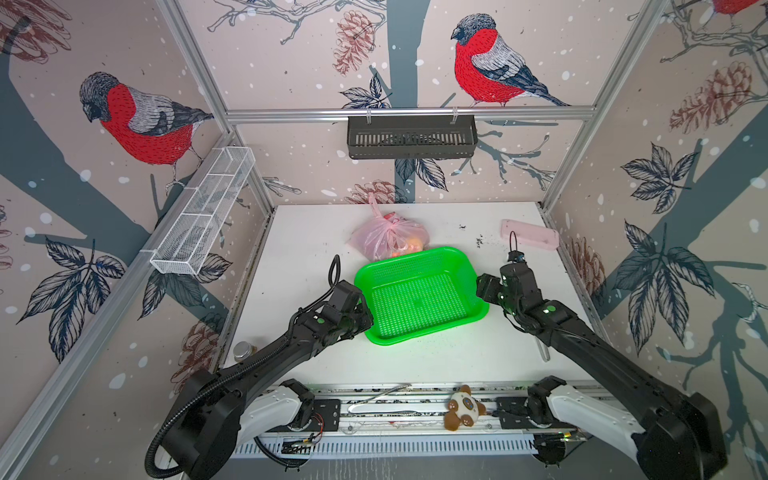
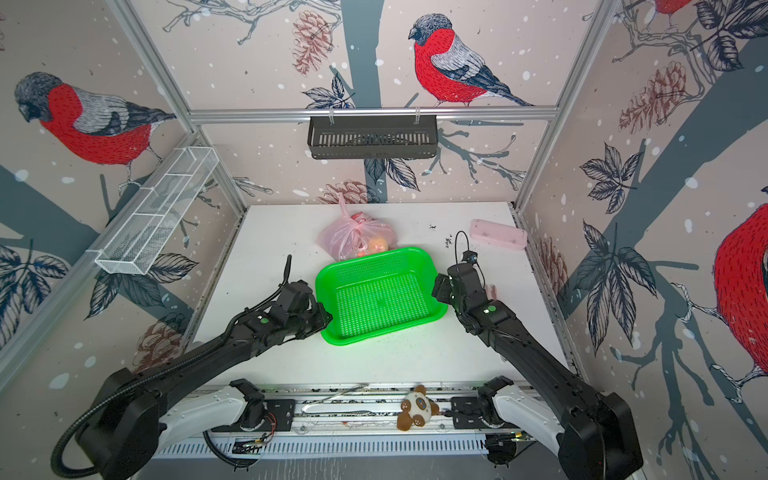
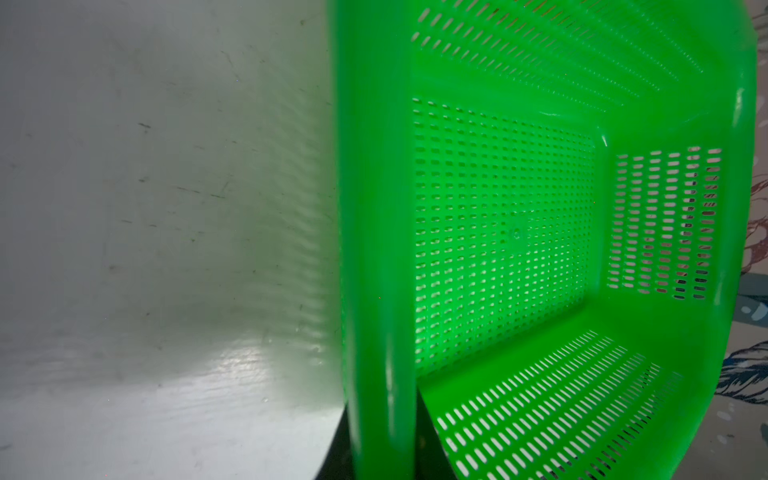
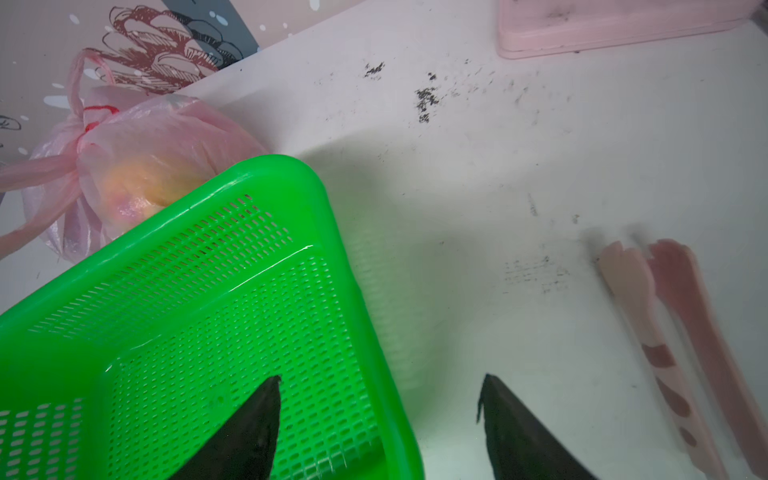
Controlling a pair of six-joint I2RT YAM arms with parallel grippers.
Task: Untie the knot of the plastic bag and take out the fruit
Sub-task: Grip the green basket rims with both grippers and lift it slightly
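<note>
Clamping my left gripper [image 1: 365, 322] on the green basket [image 1: 401, 269] at its near-left corner. In the left wrist view the basket's side wall [image 3: 374, 208] runs straight btwn my two dark fingers [image 3: 432, 436], both tight against it. The basket looks flat on the table [image 1: 299, 249].

My right gripper [image 4: 381, 377] hangs w/ jaws wide apart, straddling the basket's right rim [image 4: 365, 291]: one finger over the perforated floor inside, the other outside over bare table, neither touching plastic as far as I can tell.

Further out, the plastic bag [image 1: 384, 237] sits at the far side of the table, just behind the basket's far rim and touching it or nearly so. The knot [image 1: 388, 223] is still tied, one pink handle loop sticking up toward the back wall. The fruit [image 4: 137, 183] is inside the bag: an orange shape shows thru the film; can't make out the rest.

Pink block [image 1: 530, 235] lies at the far right, well apart from the bag. Two pink utensils [image 4: 665, 332], blurred, lie on the table just outside my right jaws. Plush toy [image 1: 461, 409] sits on the front rail btwn my arm bases.
</note>
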